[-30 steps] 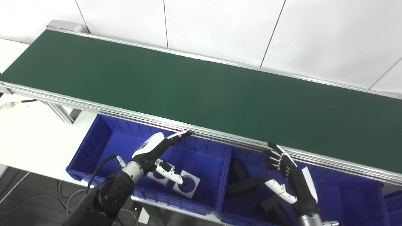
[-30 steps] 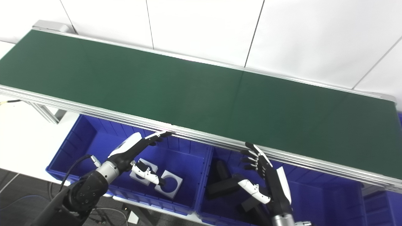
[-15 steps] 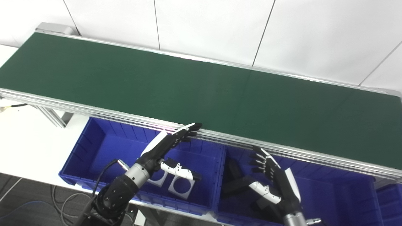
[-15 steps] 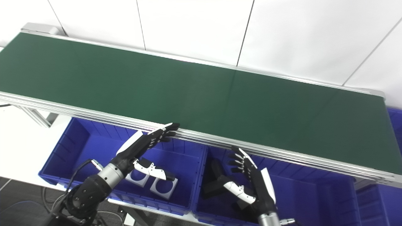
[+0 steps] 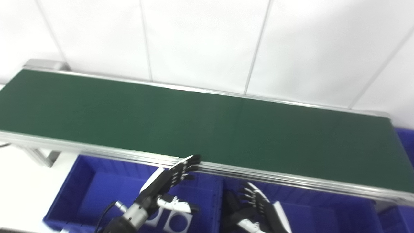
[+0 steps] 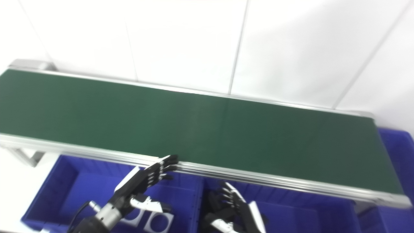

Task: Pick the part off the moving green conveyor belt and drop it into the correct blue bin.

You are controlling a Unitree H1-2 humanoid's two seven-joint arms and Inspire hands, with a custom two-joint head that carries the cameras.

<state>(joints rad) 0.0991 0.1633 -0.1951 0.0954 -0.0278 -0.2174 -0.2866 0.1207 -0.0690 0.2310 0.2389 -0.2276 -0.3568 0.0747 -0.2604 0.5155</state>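
Note:
The green conveyor belt runs across the picture with no part on it. My left hand is open and empty, fingers stretched up to the belt's near metal rail. My right hand is open and empty, low at the picture's bottom edge over the right blue bin. The left blue bin holds two white square parts with round holes. Dark parts lie in the right bin beside my right hand.
A white panelled wall stands behind the belt. A white table surface and a metal belt leg are at the left. Another blue bin shows at the far right end of the belt.
The camera has tilted up and turned right, so belt and bins sit lower in the picture. Both hands stay open; the left hand's fingers remain at the belt rail.

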